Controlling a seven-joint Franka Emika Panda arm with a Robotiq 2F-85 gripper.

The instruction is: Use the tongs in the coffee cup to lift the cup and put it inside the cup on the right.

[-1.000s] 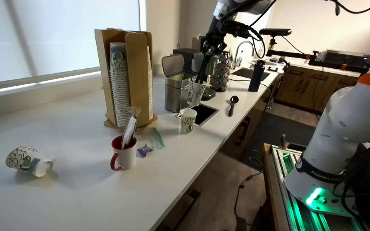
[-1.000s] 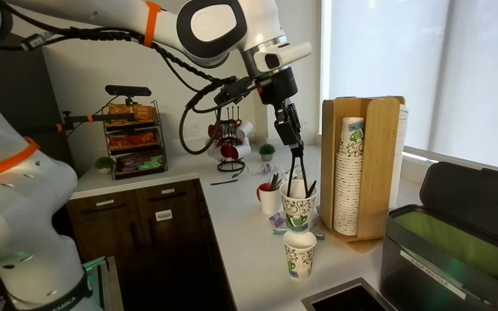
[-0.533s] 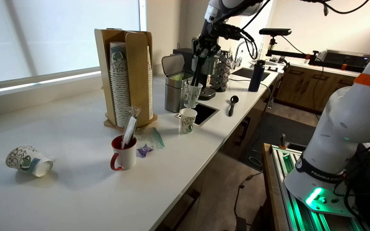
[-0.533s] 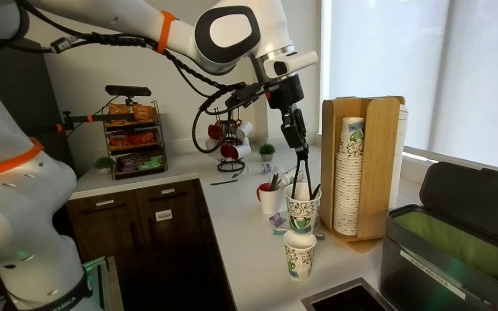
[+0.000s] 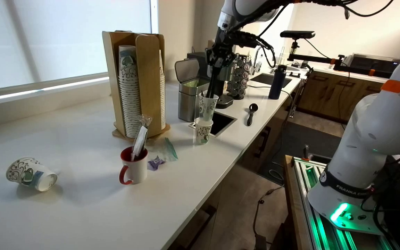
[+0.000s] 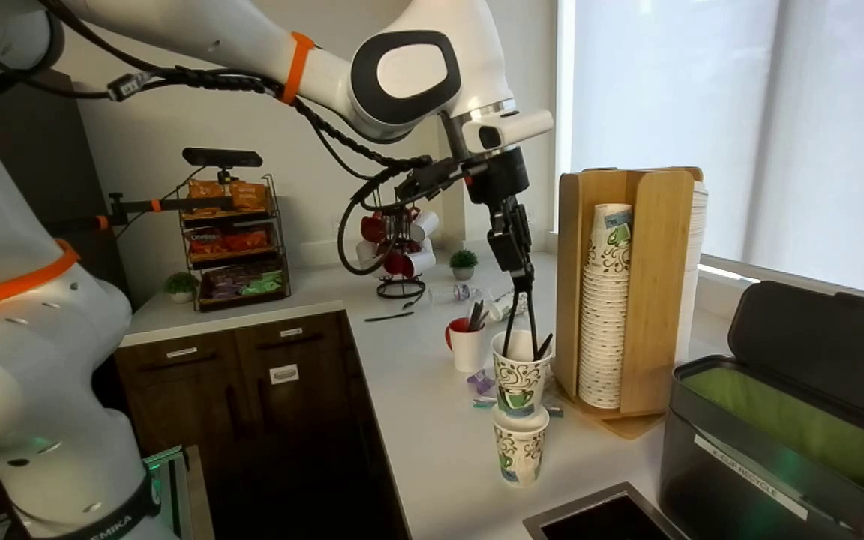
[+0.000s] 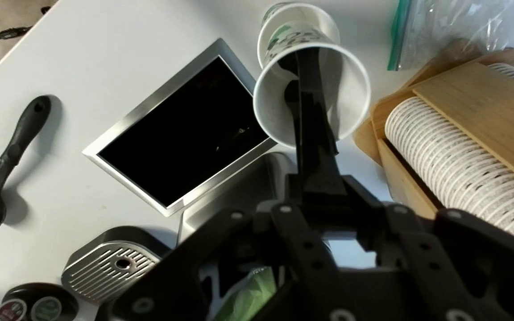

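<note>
My gripper [image 6: 522, 274] is shut on the black tongs [image 6: 532, 319], which point down. The tongs' tips are inside a white patterned paper cup [image 6: 518, 384], along with another black piece at its rim. This upper cup hangs slightly tilted, and its base overlaps the mouth of a similar lower cup [image 6: 520, 454] standing upright on the counter. I cannot tell how far the base is inside. In the wrist view the tongs [image 7: 311, 111] reach into the upper cup [image 7: 353, 89], with the lower cup [image 7: 292, 15] partly hidden behind it.
A wooden cup holder [image 5: 148, 86] stands beside the cups. A metal bin [image 6: 777, 442] and a recessed dark opening [image 6: 612, 517] are close by. A red-and-white mug [image 5: 135, 170], a tipped paper cup [image 5: 31, 175] and a black scoop [image 5: 251, 113] lie around the counter.
My gripper has shifted over and lowered the tongs with the upper cup. The upper cup's base has come down from above to the lower cup's mouth. The lower cup has not moved.
</note>
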